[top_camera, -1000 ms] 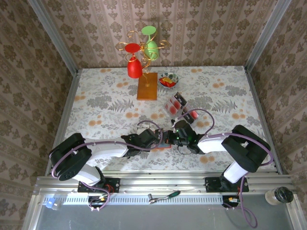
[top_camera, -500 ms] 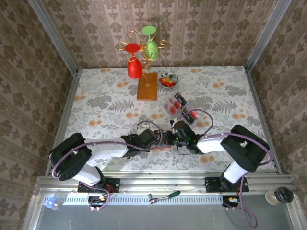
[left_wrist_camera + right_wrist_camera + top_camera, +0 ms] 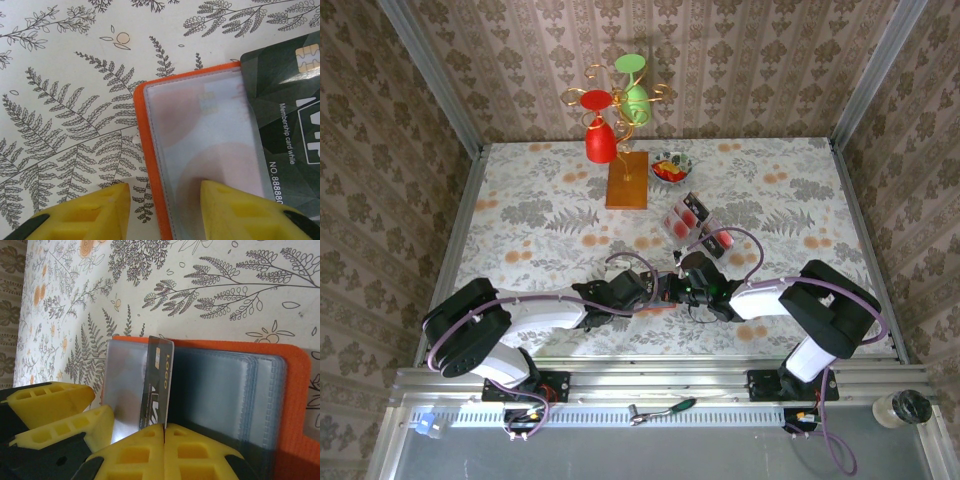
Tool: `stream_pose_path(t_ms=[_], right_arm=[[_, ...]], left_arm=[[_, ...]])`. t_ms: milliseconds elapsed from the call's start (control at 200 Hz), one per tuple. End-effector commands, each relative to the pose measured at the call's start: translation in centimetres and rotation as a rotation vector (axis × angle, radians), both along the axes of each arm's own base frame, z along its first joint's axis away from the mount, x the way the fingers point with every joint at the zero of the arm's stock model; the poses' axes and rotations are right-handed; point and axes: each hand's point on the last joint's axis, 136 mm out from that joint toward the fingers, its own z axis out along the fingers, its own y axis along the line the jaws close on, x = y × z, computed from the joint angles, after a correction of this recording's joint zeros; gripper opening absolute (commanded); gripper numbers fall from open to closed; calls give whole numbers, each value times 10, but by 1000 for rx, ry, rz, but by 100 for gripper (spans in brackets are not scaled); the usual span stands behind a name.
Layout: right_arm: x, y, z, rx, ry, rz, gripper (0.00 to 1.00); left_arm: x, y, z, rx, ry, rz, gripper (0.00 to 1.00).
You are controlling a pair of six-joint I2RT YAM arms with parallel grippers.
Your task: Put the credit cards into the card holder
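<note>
Our right end effector (image 3: 164, 426) is closed tight, its two yellow fingertips meeting on the lower edge of a black card (image 3: 157, 385) that stands on edge, printed face showing. The card sits at the mouth of a clear sleeve of the card holder (image 3: 240, 347), the orange case that lies open and flat on the bench (image 3: 520, 220).

Our left end effector (image 3: 162, 192) is partly open and grips nothing that we can make out. One finger (image 3: 240, 210) rests on the clear sleeve just inside the holder's orange rim. The other finger (image 3: 90, 210) is over the fern-printed cloth beside it. From the left wrist we see the black card overlapping the sleeve's far corner, its chip uppermost.

From above, both end effectors meet over the holder near the front middle of the bench, between the two arms.

Beyond them lie the other credit cards (image 3: 686, 216), pale with red blotches. Farther back stand a small bowl (image 3: 670, 167) and a wooden stand (image 3: 627, 180) with a red cup (image 3: 600, 143) and a green cup (image 3: 637, 101).
</note>
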Motion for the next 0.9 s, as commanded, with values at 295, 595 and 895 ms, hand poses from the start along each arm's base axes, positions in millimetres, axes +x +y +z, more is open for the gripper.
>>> stream_pose_path(t_ms=[295,595,895], right_arm=[[-21,-16,-20,-88,61,18,0],[-28,-13,-29,-109,88,43,0],[-28,-11,-31,-116,93,46,0]], left_arm=[[-6,12,-7,41,8,19,43],[-6,12,-7,41,8,17,43],[-5,12,-6,39,8,18,43]])
